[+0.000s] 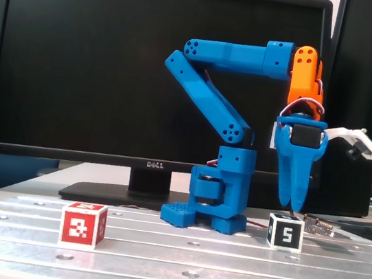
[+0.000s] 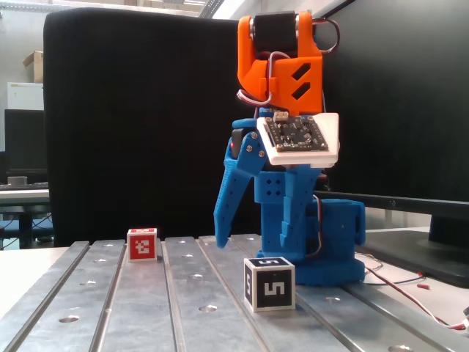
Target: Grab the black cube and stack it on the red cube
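Poised above the black cube (image 2: pixel 269 283), tool (image 2: pixel 253 246) spread wide, grasping nothing. Reach step in hand, cube not yet gripped. Resting on the counter (image 1: pixel 223 266), black cube well apart from the red cube (image 1: pixel 82 224). Needed next, probably: lowering to straddle the black cube, then clenching.

Lab or office: slotted metal table (image 1: pixel 225 256), Dell monitor (image 1: pixel 154 72), background desks (image 2: pixel 22 194).
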`<act>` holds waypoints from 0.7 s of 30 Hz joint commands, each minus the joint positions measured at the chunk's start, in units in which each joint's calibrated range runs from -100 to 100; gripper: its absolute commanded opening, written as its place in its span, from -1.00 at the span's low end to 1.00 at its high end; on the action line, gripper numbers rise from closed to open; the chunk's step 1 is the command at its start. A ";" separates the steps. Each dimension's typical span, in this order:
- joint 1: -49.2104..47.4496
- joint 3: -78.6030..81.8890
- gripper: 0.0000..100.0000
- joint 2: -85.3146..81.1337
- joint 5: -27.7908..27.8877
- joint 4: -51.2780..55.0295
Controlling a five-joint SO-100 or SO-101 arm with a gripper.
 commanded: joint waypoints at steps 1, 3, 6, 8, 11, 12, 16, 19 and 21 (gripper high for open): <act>-0.35 -1.66 -0.46 0.16 0.20 0.17; -0.35 -0.94 -0.46 0.16 0.20 0.17; -1.61 -0.58 -0.46 0.16 0.20 0.17; -2.57 -0.58 -0.46 -0.01 0.20 0.17; -3.16 -0.49 -0.46 0.08 0.20 0.17; -3.38 -0.49 -0.46 0.08 0.20 0.17; -3.38 -0.49 -0.46 -0.42 0.20 0.17; -3.38 0.51 -0.46 0.24 0.20 0.17; -3.38 2.50 -0.46 -0.34 0.04 -0.52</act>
